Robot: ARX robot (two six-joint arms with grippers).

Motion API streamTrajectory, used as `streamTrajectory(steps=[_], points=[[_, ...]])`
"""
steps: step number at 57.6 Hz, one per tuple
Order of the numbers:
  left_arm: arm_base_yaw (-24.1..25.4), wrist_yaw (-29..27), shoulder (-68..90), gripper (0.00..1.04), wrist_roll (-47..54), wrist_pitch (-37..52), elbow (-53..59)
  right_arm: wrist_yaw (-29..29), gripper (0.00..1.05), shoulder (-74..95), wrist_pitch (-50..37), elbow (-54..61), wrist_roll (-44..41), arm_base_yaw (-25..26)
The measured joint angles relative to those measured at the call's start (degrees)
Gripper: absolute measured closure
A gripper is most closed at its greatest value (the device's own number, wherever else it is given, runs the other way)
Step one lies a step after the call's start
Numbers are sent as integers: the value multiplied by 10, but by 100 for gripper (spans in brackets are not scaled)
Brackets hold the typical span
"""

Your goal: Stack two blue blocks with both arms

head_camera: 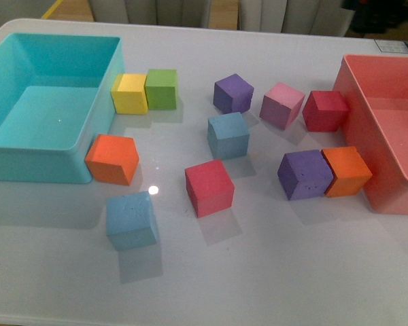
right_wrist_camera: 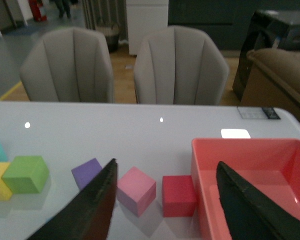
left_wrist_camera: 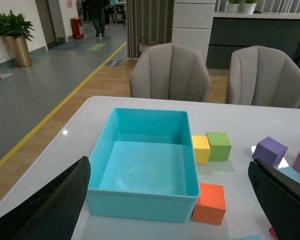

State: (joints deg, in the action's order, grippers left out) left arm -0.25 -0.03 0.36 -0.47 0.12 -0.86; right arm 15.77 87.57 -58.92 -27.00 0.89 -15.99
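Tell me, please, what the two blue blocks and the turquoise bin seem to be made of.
Near blue block and far blue block: likely foam, matte, speckled, slightly pitted faces. Turquoise bin: probably moulded plastic, smooth, faint sheen, rounded rim.

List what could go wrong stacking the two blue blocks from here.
1. The far blue block has a purple cube and a red cube close by; a grasp may knock them.
2. The near blue block looks the same size, so an off-centre placement could tip off.
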Motion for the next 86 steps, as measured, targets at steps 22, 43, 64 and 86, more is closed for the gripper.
streamTrajectory(steps=[22, 43, 64, 86], points=[[0, 0, 0, 9, 0, 0, 0, -77, 103, -180, 7, 163, -7, 75], [0, 0, 0, 9, 0, 0, 0, -149, 103, -330, 82, 242, -7, 136], [0, 0, 0, 9, 0, 0, 0, -156, 103, -517, 240, 261, -7, 158], [0, 0, 0, 9, 0, 0, 0, -156, 103, -650, 365, 261, -7, 158]])
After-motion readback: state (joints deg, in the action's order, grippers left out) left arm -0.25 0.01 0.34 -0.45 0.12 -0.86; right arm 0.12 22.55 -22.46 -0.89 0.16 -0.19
